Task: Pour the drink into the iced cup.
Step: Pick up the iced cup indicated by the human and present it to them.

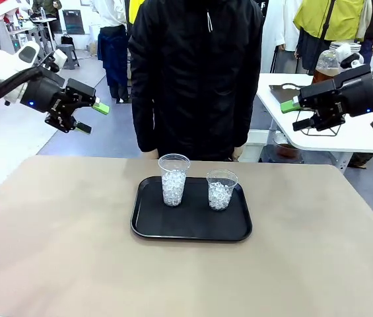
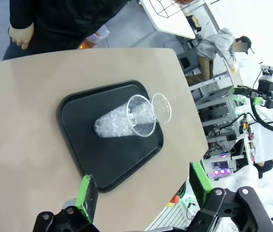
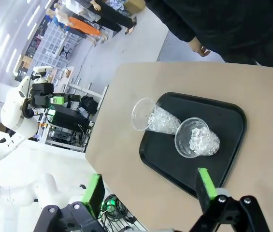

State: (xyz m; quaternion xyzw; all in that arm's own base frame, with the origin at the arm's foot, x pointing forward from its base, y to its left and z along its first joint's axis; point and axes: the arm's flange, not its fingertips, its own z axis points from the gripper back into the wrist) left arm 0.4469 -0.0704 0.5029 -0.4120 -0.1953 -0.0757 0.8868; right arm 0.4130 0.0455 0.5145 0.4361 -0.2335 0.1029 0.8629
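Pouring is not yet begun. The left tool [image 1: 94, 117] hangs open and empty, high at the left. On the black tray [image 1: 193, 234], mid-table [image 1: 74, 251], the taller iced cup [image 1: 173, 179] and shorter iced cup [image 1: 221, 190] hold only ice. The right tool [image 1: 294, 114] is likewise open and empty; the amber jug [image 1: 328, 65] behind it is probably the drink.

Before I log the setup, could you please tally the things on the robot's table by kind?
Clear cups filled with ice: 2, the taller cup and the shorter cup
Black tray under both cups: 1
Total: 3
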